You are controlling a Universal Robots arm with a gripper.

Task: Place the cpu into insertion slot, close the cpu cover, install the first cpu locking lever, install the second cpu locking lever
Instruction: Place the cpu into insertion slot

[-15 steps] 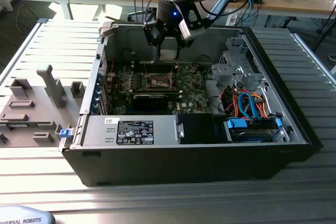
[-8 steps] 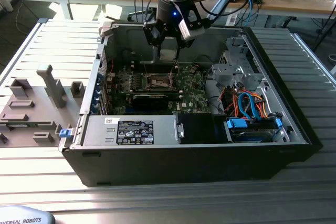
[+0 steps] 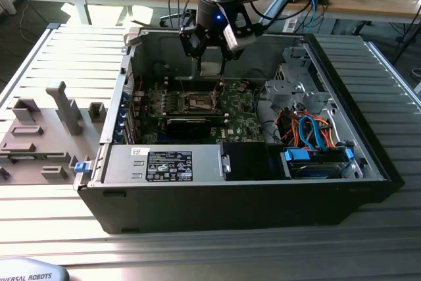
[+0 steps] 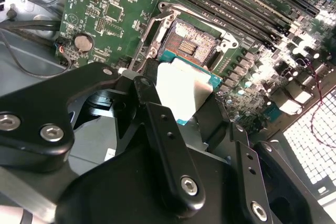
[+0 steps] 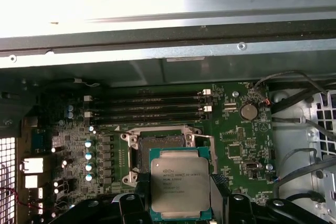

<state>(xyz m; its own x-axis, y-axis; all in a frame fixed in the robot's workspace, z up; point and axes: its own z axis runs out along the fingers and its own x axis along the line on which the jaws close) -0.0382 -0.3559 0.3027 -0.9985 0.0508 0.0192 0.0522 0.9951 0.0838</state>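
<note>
You were looking at a cpu [image 5: 180,181] whose lid was matt, silver-grey metal, edged by glossy teal-green board. The gripper [image 4: 184,95] you ran was smooth black with a semi-gloss finish, studded with bright metal screw heads. The insertion slot [image 5: 157,141] showed a dark matt bed inside a shiny metal rim, set in a glossy green circuit board [image 5: 236,140]. The case wall [image 5: 168,56] was dull grey sheet metal, and your table [image 3: 66,51] was ribbed, satin-finished metal.
</note>
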